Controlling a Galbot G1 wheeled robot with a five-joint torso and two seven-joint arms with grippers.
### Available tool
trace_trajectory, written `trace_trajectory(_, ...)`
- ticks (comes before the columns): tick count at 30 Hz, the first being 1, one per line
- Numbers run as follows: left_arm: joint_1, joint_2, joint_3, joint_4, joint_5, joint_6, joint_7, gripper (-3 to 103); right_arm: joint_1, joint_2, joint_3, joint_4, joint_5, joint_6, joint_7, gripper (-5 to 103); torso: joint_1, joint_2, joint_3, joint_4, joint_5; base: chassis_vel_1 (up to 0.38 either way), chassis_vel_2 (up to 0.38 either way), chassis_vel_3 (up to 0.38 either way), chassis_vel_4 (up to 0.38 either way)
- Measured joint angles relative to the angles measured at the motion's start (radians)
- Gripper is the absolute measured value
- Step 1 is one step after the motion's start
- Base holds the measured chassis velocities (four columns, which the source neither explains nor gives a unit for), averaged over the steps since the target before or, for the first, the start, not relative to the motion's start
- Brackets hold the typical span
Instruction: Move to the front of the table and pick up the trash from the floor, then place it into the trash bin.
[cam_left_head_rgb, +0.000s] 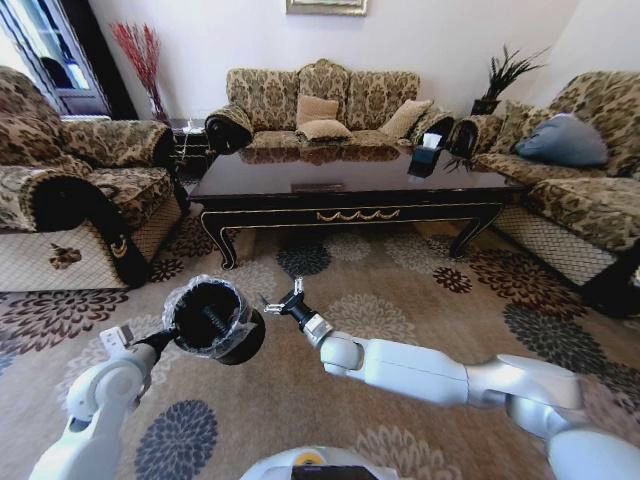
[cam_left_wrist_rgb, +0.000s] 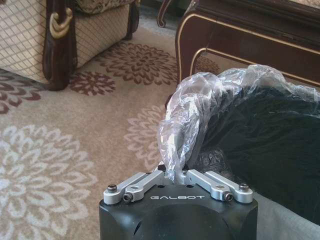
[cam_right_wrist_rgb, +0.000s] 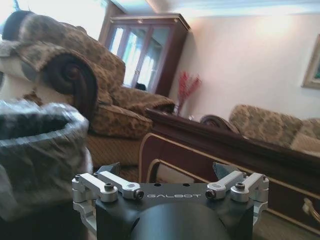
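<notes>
"GALBOT" is printed on both wrist housings. Left gripper (cam_left_wrist_rgb: 176, 167): fingers closed on the liner-covered rim of the trash bin (cam_left_head_rgb: 212, 320), a round black bucket with crinkled clear plastic folded over its rim, held above the floor (cam_left_head_rgb: 400, 290); a small dark item lies inside. Right gripper (cam_left_head_rgb: 281, 303): fingers spread wide, empty, at the bin's 3 o'clock. The glossy dark table (cam_left_head_rgb: 350, 185) stands at 12 o'clock.
</notes>
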Motion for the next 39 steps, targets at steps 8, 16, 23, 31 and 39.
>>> trace_trajectory(8, -0.025, 0.039, -0.077, 0.020, -0.067, 0.000, -0.021, 2, -0.140, -0.013, 0.136, -0.086, 0.051, -0.008, -0.083, 100, 0.000, 0.000, 0.000, 0.0001, 0.0001, 0.000, 0.000, 0.000, 0.000)
trace_trajectory(16, -0.073, 0.081, -0.127, 0.028, -0.130, 0.000, -0.040, 2, -0.217, -0.001, 0.129, -0.308, 0.170, -0.131, -0.114, 100, 0.000, 0.000, 0.000, -0.0003, 0.0001, 0.000, 0.000, 0.000, 0.000)
trace_trajectory(23, -0.065, 0.106, -0.118, 0.034, -0.126, 0.000, -0.038, 2, -0.281, 0.028, 0.054, -0.363, 0.198, -0.180, -0.083, 100, 0.000, 0.000, 0.000, 0.0001, 0.0000, 0.000, 0.000, 0.000, 0.000)
trace_trajectory(31, -0.049, 0.106, -0.110, 0.023, -0.122, 0.000, -0.024, 2, -0.334, 0.089, 0.074, -0.475, 0.229, -0.209, -0.006, 100, 0.000, 0.000, 0.000, -0.0001, 0.0000, 0.000, 0.000, 0.000, 0.000)
trace_trajectory(39, -0.039, 0.096, -0.102, 0.026, -0.114, 0.000, -0.011, 2, -0.350, 0.144, 0.120, -0.572, 0.230, -0.203, 0.031, 100, 0.000, 0.000, 0.000, 0.0002, -0.0001, 0.000, 0.000, 0.000, 0.000)
